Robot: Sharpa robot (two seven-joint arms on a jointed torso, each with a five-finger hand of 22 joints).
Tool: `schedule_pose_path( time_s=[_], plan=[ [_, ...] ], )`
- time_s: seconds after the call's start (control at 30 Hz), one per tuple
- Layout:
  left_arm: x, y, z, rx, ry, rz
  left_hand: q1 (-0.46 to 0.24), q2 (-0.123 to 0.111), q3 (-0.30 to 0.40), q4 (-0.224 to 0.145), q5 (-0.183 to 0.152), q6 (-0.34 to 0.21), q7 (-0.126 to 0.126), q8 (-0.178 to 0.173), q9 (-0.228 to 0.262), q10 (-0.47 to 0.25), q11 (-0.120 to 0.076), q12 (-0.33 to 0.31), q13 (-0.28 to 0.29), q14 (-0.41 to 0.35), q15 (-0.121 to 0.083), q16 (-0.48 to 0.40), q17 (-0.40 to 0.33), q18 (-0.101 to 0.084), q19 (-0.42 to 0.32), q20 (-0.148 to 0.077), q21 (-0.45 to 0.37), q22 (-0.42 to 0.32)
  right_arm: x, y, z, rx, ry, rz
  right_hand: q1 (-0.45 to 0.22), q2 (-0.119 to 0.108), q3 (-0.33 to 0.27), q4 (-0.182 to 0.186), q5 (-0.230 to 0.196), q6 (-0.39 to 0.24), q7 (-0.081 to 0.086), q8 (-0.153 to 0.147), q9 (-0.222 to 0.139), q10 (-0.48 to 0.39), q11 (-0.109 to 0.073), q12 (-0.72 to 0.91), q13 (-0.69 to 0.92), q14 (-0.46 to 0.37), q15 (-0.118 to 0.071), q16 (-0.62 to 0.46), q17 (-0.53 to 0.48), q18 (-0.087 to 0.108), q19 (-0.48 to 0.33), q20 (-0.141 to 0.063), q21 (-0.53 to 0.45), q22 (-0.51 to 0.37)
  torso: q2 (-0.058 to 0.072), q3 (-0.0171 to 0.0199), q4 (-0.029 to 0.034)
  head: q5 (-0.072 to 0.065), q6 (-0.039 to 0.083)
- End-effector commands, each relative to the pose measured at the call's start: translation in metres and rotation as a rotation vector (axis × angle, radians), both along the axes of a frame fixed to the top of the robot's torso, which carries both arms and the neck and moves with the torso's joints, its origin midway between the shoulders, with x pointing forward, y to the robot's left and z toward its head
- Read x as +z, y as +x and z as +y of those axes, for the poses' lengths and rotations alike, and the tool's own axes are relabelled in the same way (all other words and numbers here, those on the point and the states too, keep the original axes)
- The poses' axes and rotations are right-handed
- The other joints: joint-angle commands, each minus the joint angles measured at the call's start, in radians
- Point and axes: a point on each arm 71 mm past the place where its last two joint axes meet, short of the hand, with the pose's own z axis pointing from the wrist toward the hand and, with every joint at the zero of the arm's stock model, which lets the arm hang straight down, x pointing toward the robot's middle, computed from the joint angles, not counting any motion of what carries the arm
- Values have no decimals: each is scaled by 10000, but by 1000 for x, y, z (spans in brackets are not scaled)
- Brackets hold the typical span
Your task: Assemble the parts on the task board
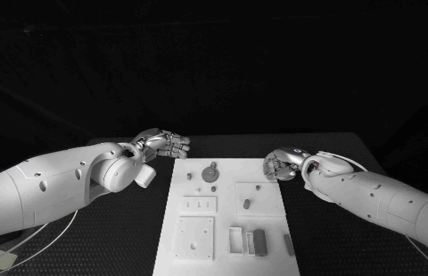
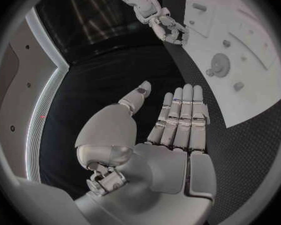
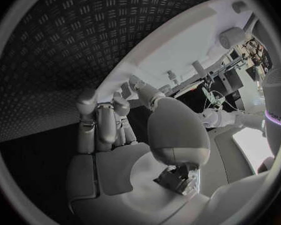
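Left hand: our left hand [image 1: 163, 145] is off the board's far left corner, fingers straight and side by side, holding nothing.
Right hand: our right hand [image 1: 284, 163] is at the board's far right edge, fingers curled in; we cannot tell if it holds anything.
Task board: the task board [image 1: 268, 223] lies on the bench [image 1: 325, 239], its long side pointing away from us.
Parts: the grey parts [image 1: 260, 242] lie spread over the board.
Hard to see: the board's close edge is cut off.

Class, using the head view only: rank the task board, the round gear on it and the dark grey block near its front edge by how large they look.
1. task board
2. dark grey block
3. round gear, only slightly smaller-looking than the block, and it lies farther from the camera, so their order is unsure.
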Motion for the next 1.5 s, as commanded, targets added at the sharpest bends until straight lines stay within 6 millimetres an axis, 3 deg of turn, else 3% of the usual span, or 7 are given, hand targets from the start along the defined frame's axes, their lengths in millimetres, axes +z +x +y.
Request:
schedule_pose_path(
  time_s=[0.03, 0.67, 0.9, 1.43, 1.5],
  plan=[
    [1, 0, -2, -172, -89, -89, -32, -49, -50, 10, 36, 62, 178, -63, 14, 69, 23, -35, 14, 43, -3, -55, 12, -100, 42, 11, -66, 16, -3, -1, 1, 48, 16, 81, 9, 120, -7, -5, 15, 134, 60, 53, -9, -30, 51, 58, -16, 6, 44, 32, 13, 988, -35, -2, 62, 185, -4, 3, 5, 1, -11],
    [1, 0, -3, -186, -90, -84, -32, -50, -51, 9, 36, 57, 176, -69, 15, 65, 27, -47, 14, 46, -4, -65, 20, -100, 45, 11, -72, 18, -3, 0, 4, -7, 44, 10, -39, 394, 29, 28, 16, 465, 59, 221, 74, -18, 54, 103, -41, 46, 53, 62, 61, 988, -19, -26, 80, 186, -4, 17, -11, 13, -38],
    [1, 0, -3, -195, -91, -80, -32, -50, -50, 8, 36, 56, 175, -70, 16, 66, 27, -50, 14, 47, -4, -68, 23, -100, 46, 10, -75, 19, -3, 0, 4, -48, 25, 45, -48, 395, 24, 21, 15, 504, 51, 241, 88, -15, 46, 108, -45, 42, 45, 60, 53, 988, -19, -26, 83, 187, -6, 19, -4, 10, -53],
    [1, -1, -3, -280, -85, -73, -29, -36, -46, 11, 37, 62, 170, -70, 20, 74, 25, -54, 17, 53, -5, -76, 31, -99, 51, 10, -79, 22, -3, 1, 4, -121, 18, -18, -77, 549, 50, -10, 17, 917, -105, 468, 272, -6, -101, 115, -86, 44, -89, 57, 53, 988, -28, -26, 94, 185, -11, 17, -10, 8, -63],
    [1, -1, -3, -327, -43, -116, -30, 63, -29, 29, 35, 199, 26, -1, 58, 151, -3, -37, 40, 77, -4, -93, 58, -98, 66, 10, -90, 33, -2, 1, 4, -164, 32, -93, -79, 576, 54, -14, 17, 958, -122, 490, 294, -2, -117, 117, -90, 47, -104, 58, 58, 988, -28, -27, 96, 185, -11, 17, -10, 8, -63]
  ],
)
